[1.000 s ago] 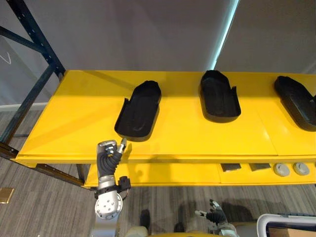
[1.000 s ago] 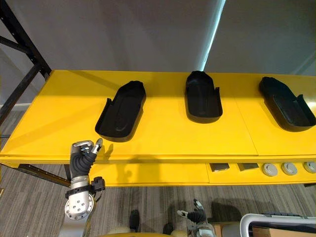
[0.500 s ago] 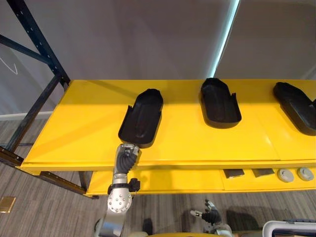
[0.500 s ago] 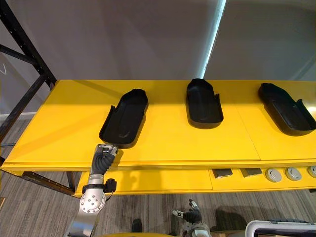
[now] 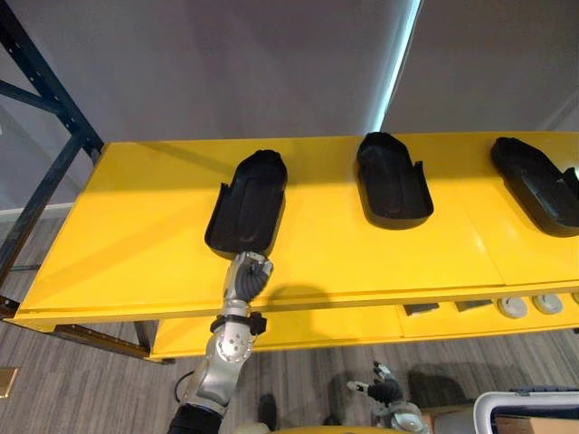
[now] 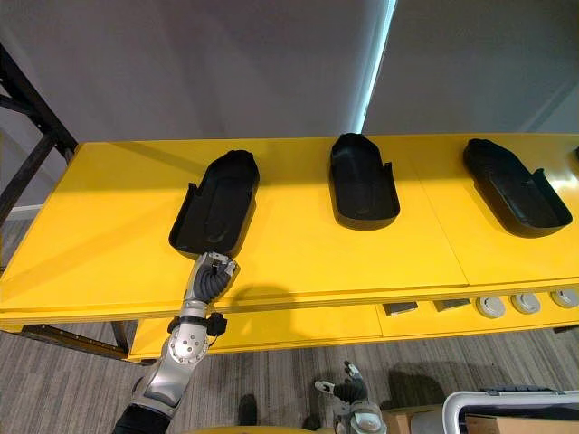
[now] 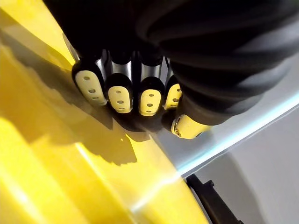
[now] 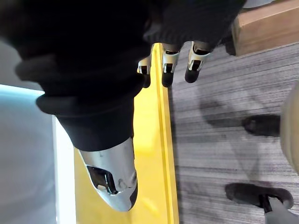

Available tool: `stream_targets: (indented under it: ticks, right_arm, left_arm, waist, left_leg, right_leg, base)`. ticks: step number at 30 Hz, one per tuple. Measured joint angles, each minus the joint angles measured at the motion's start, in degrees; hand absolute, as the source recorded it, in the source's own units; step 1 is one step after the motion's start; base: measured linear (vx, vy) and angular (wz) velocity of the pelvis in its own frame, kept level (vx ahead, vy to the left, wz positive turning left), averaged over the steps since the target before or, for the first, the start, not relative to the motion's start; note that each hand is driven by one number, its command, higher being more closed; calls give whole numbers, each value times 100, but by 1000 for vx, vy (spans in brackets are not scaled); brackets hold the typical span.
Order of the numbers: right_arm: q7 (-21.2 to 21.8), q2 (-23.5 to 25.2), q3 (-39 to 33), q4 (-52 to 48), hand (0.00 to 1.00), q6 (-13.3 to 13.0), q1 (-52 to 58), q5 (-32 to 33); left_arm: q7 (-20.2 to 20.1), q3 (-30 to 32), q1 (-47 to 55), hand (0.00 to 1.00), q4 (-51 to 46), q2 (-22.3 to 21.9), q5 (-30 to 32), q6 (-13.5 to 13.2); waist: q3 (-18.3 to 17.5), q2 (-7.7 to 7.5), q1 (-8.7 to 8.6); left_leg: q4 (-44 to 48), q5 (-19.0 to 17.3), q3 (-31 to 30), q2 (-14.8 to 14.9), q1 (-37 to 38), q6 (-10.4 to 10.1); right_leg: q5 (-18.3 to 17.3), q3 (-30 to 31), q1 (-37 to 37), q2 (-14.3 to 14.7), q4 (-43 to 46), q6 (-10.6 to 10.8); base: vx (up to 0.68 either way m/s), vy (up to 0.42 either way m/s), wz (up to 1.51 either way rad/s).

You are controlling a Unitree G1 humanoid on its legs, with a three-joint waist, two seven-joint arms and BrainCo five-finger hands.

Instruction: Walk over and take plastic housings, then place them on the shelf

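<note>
Three black plastic housings lie open side up on the yellow shelf (image 5: 136,235): a left one (image 5: 249,201), a middle one (image 5: 391,178) and a right one (image 5: 536,181). My left hand (image 5: 250,274) is over the shelf's front edge, right at the near end of the left housing. Its fingers (image 7: 119,91) are curled in a row above the yellow surface and hold nothing. My right hand (image 5: 384,395) hangs low near the floor, fingers (image 8: 168,60) relaxed and empty.
A dark blue rack upright (image 5: 45,99) stands at the shelf's left end. On the lower shelf lie dark square parts (image 5: 418,308) and round grey discs (image 5: 516,307). A white bin corner (image 5: 529,411) sits at the bottom right, and a cardboard box (image 8: 266,28) is beside my right hand.
My left hand has moved right and forward, from over the shelf's front edge, just left of the left housing's near end, to right at that near end. The camera has shifted. The housings lie as before.
</note>
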Motion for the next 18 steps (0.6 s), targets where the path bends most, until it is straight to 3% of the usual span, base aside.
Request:
stream_targets:
  ticks: [6, 18]
  right_arm:
    - [1, -4, -1, 2, 0, 5, -79, -1]
    - [2, -1, -2, 14, 0, 6, -191, -1]
  left_arm:
    - [18, 1, -395, 100, 63, 121, 0, 100]
    - [107, -22, -628, 100, 110, 164, -15, 78]
  waist:
    - [138, -21, -144]
    - [252, -69, -161]
  left_leg:
    - [-2, -1, 32, 13, -82, 1]
    - [0, 0, -25, -29, -85, 2]
  right_leg:
    - [41, 44, -101, -9, -18, 23]
    - [42, -20, -35, -14, -82, 24]
  base:
    - [-22, -1, -3]
    - [7, -6, 3]
